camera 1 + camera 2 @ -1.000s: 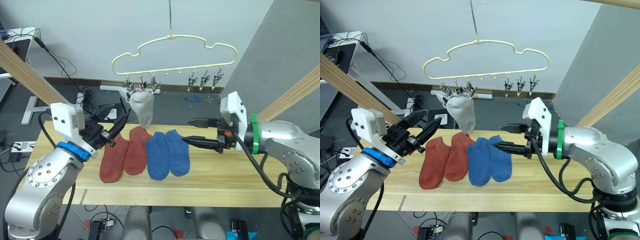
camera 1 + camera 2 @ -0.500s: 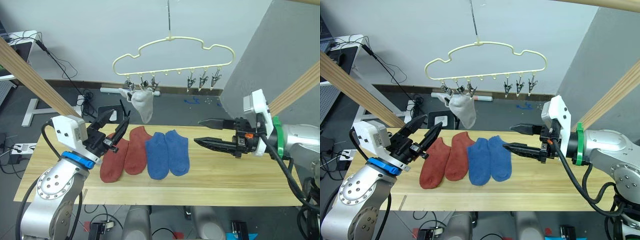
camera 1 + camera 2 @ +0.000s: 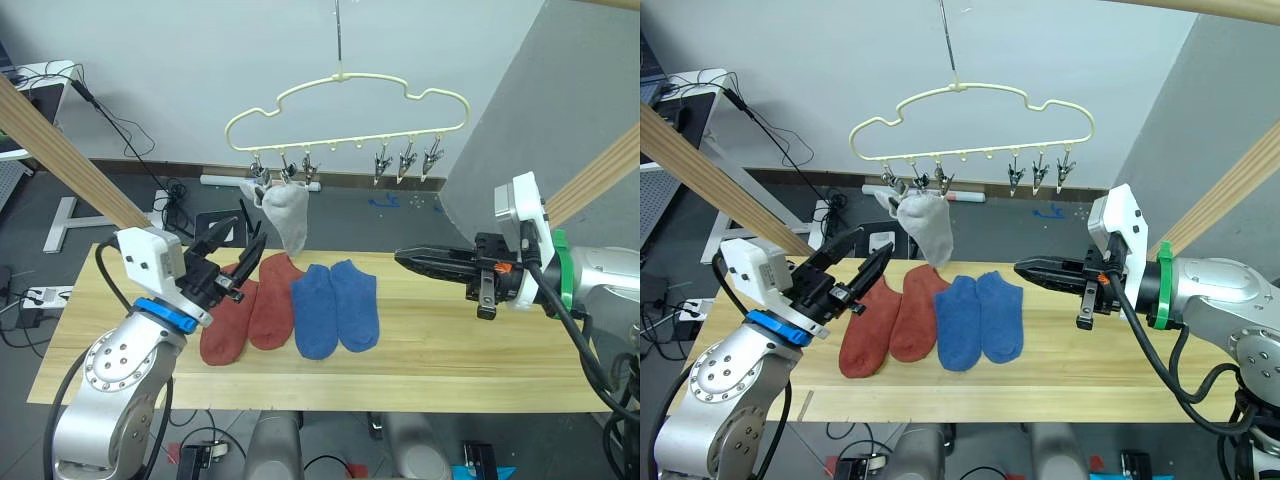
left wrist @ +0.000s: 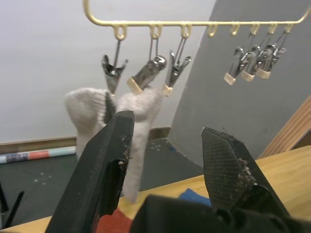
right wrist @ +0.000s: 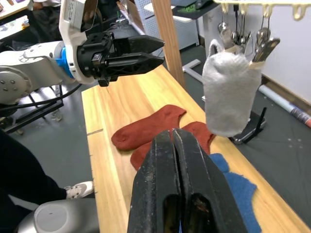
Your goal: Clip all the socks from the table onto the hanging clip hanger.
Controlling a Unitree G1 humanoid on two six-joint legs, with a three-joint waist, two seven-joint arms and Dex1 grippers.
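left pincer (image 4: 167, 160) apart | right pincer (image 5: 173, 141) together | person's shoe (image 5: 77, 189) by table (image 5: 112, 174)

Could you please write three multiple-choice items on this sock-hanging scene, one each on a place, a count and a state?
1. Where is the light grey sock?
A. Flat on the table
B. Hanging from clips at the left end of the clip hanger
C. Held in the right gripper

2. How many socks lie on the table?
A. Two
B. Six
C. Four

3. How do the fingers of the right gripper stand?
A. Shut, holding nothing
B. Wide open
C. Shut on a blue sock

Answers:
1. B: the grey sock dangles from the left clips, above the table.
2. C: two rust-red socks and two blue socks lie side by side.
3. A: the right wrist view shows its fingers pressed together with nothing between, while the left gripper is open.
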